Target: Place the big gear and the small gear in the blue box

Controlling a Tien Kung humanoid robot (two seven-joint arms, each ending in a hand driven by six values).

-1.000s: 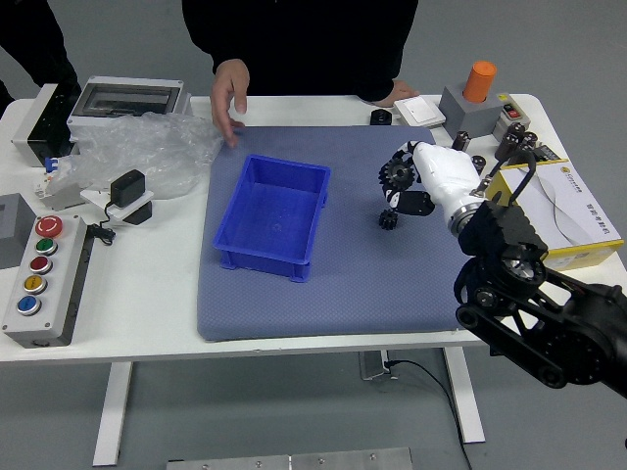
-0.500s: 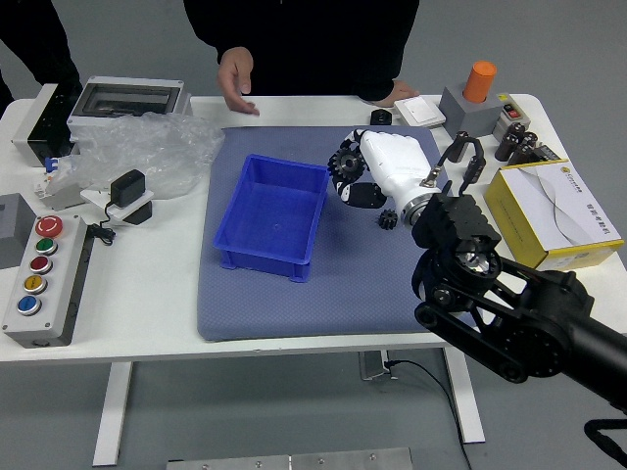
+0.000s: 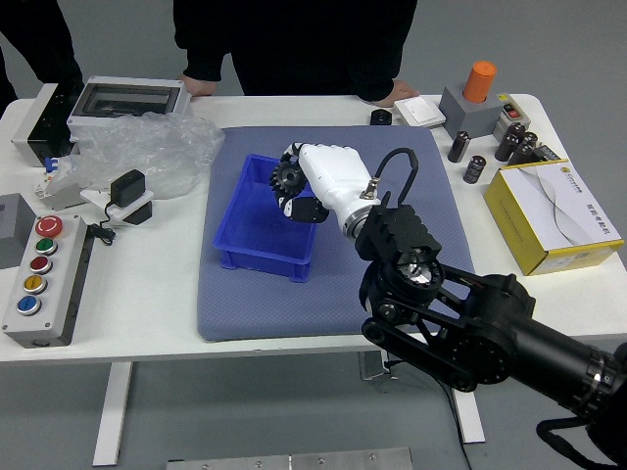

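Observation:
My right hand comes in from the right and hangs over the right part of the blue box. Its fingers are closed on the big gear, a dark toothed wheel held at the fingertips above the box's interior. The small gear is not visible; my right hand and forearm cover the part of the mat where it lay. Inside the box, the visible floor shows only blue. No left hand appears in the picture.
A blue-grey mat lies under the box. Crumpled clear plastic and a button panel are at left, a yellow-edged carton at right. Across the table a person rests both hands on the far edge.
My right hand has carried the big gear leftward from the mat to above the box. The arm now hides the small gear. The person's hand at left has drawn back to the far edge.

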